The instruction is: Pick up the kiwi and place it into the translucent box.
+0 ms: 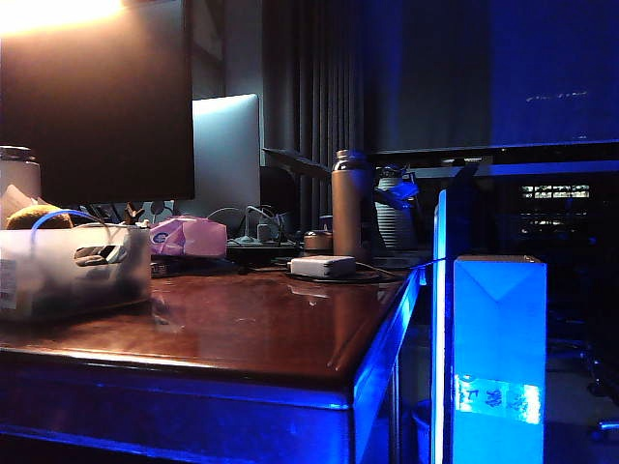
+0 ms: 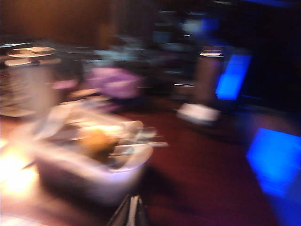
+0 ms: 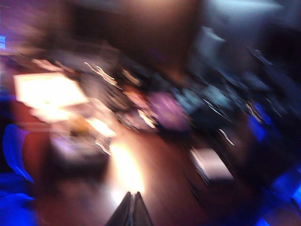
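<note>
Table [image 1: 251,333] surface of dark reddish wood is seen across the exterior view, edged in blue light. Behind it a large dark monitor [image 1: 97,97] is stood, with a silver screen [image 1: 227,155] beside it. To the right, off the table edge, a glowing blue carton [image 1: 498,358] is set upright. At the left end of the table the translucent box [image 1: 73,271] is placed, with a blue loop [image 1: 58,217] arching over its contents. The kiwi [image 1: 37,217] is seen lying inside the box, its brown top showing above the rim. Just behind the box a pink tissue packet [image 1: 189,237] is laid; further right a copper-coloured bottle [image 1: 348,198] and a small white adapter [image 1: 324,266] are placed.

Neither arm is seen in the exterior view. Both wrist views are heavily blurred. The left gripper [image 2: 131,212] is shown above the table near the box with its fingers pressed together and nothing held. The right gripper [image 3: 130,211] is likewise closed and empty, held over the table.
</note>
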Tool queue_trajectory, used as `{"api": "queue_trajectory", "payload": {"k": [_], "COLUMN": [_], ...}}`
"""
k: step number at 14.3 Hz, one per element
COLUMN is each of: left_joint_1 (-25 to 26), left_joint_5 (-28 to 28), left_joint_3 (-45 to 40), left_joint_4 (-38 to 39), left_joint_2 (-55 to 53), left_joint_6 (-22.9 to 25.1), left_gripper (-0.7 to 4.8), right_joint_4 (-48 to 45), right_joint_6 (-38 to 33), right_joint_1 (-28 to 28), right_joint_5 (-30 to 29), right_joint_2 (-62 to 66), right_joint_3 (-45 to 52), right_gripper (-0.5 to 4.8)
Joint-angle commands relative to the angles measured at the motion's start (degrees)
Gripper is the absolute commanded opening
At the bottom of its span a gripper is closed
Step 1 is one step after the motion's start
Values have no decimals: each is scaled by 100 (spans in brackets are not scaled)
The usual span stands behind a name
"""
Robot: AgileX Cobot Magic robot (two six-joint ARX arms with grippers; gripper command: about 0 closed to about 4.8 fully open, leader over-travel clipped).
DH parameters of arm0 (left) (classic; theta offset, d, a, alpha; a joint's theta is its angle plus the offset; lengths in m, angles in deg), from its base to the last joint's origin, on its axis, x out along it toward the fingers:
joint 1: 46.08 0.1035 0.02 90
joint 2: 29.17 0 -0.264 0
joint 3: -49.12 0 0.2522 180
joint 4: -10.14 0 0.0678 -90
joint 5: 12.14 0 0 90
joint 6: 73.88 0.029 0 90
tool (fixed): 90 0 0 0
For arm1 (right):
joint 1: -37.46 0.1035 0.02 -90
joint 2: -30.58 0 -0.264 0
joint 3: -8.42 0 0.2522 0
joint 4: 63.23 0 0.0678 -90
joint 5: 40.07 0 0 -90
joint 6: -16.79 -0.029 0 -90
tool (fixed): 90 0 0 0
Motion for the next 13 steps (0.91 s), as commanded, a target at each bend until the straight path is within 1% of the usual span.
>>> {"api": "queue_trajectory", "payload": {"k": [1, 2, 4, 5, 7, 9, 11, 12, 13], "left_joint_1": [-2, -4, -4, -7, -7, -9, -13, -13, -13], "left_joint_5": [-658, -649, -669, -673, -704, -868, -863, -863, -863], "left_joint_3": [-501, -796, -1346, -1587, -1982, -2315, -2767, -2966, -3110], "left_joint_4": [-317, -522, -1161, -1346, -1644, -1810, -1989, -2041, -2138], "left_joint_2": [24, 24, 24, 24, 26, 26, 26, 26, 22], "left_joint_6": [-37, -168, -601, -730, -723, -721, -719, -625, -404], "left_gripper": [-3, -3, -3, -3, -3, -3, -3, -3, -3], "right_joint_4": [-560, -732, -981, -1102, -1484, -1906, -2052, -2044, -2037], "right_joint_6": [-85, -85, -87, -87, -216, -848, -1054, -1054, -1054], "right_joint_1": [-11, -11, -20, -20, -20, -20, -20, -20, -20], "right_joint_5": [1088, 1458, 2002, 2079, 2216, 2240, 2216, 2205, 2144], "right_joint_2": [-442, -584, -691, -699, -717, -723, -723, -723, -723], "right_joint_3": [946, 1300, 1851, 2138, 2793, 3368, 3722, 3873, 4011], "right_gripper": [-1, -1, -1, -1, -1, -1, -1, -1, -1]}}
